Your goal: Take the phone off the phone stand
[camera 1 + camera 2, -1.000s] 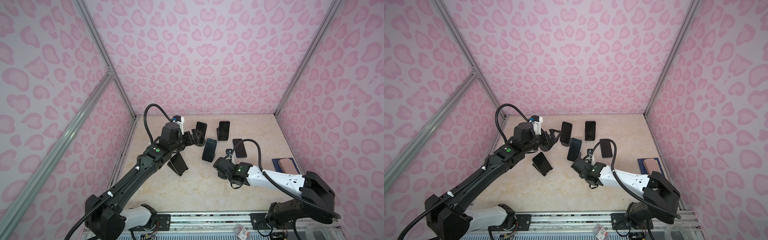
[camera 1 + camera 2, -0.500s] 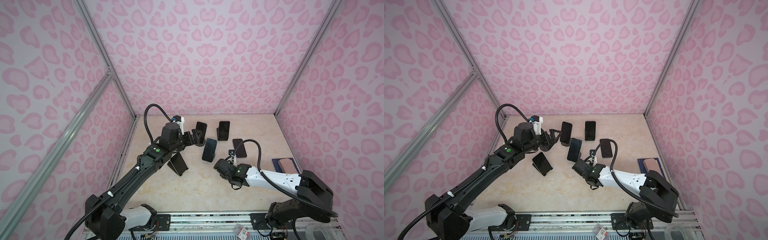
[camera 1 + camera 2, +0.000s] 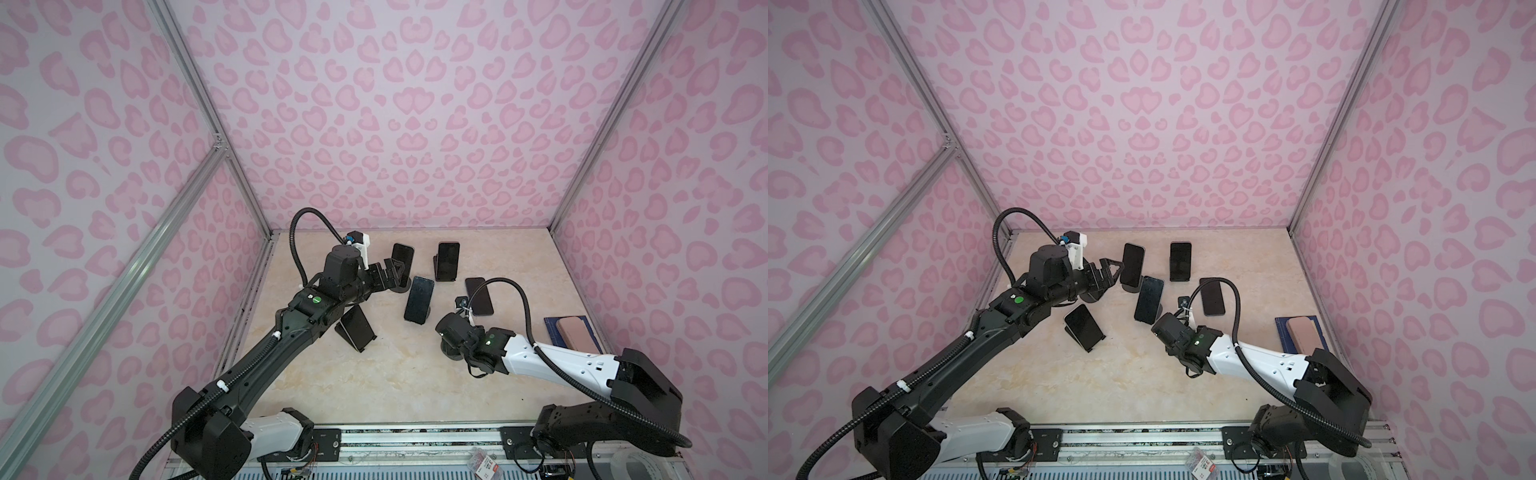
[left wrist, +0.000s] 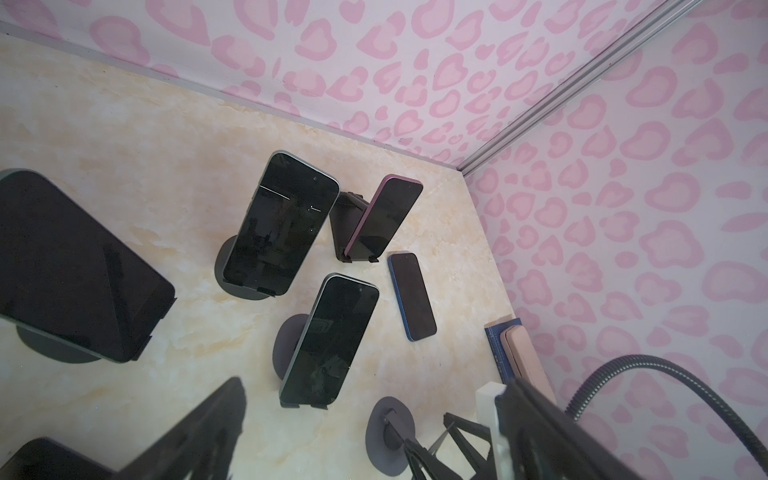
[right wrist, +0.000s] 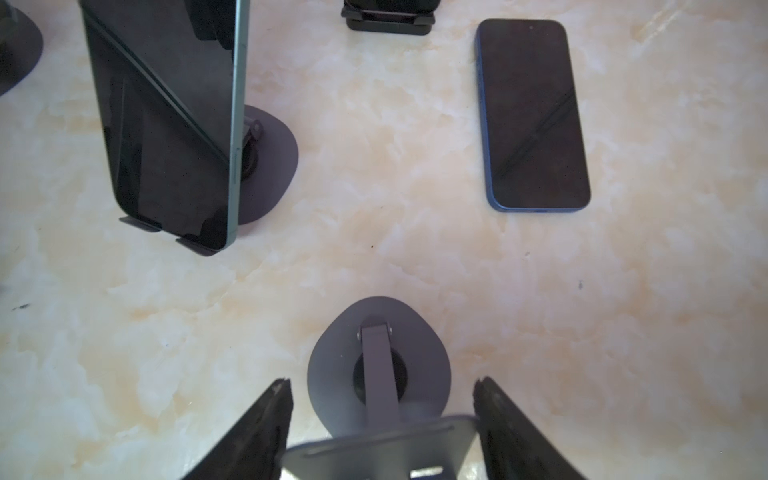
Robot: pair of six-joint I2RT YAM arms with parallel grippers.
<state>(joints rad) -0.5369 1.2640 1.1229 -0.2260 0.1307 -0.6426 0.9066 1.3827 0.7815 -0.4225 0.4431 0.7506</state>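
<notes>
1. We judge the step in hand to be the right gripper closing on the empty stand. The left gripper (image 3: 1113, 269) hangs with its jaws spread wide and nothing between them, high above the worktop.
2. The far-left phone leans upright on its round-footed stand (image 3: 400, 287), close to the far edge of the worktop (image 3: 374, 395) and left of the middle.
3. The right gripper (image 5: 382, 382) sits low over the empty stand (image 5: 332, 353), right of the worktop's middle. Its jaws stand apart, one at each edge of the stand's plate, and we cannot tell whether they press on it or only bracket it.
4. The blue phone (image 5: 534, 116) lies flat and face up just beyond that stand, toward the right edge. We take it as already off.
5. For the next move, we think the right jaws must close on the empty stand, then move it aside while the left arm stays still. The stand looks light and could tip or drag. The middle phone (image 3: 419, 299) is near, so any swing should be small.
6. We see no true containers, only stands. Four more are loaded, with the middle phone, the far phone (image 3: 448, 259), the near-left phone (image 3: 356, 328) and a large phone at the left, below the left gripper.
7. At the right edge a pink slab (image 3: 575, 334) rests on a blue pad (image 3: 550, 328). We cannot tell what either is.
</notes>
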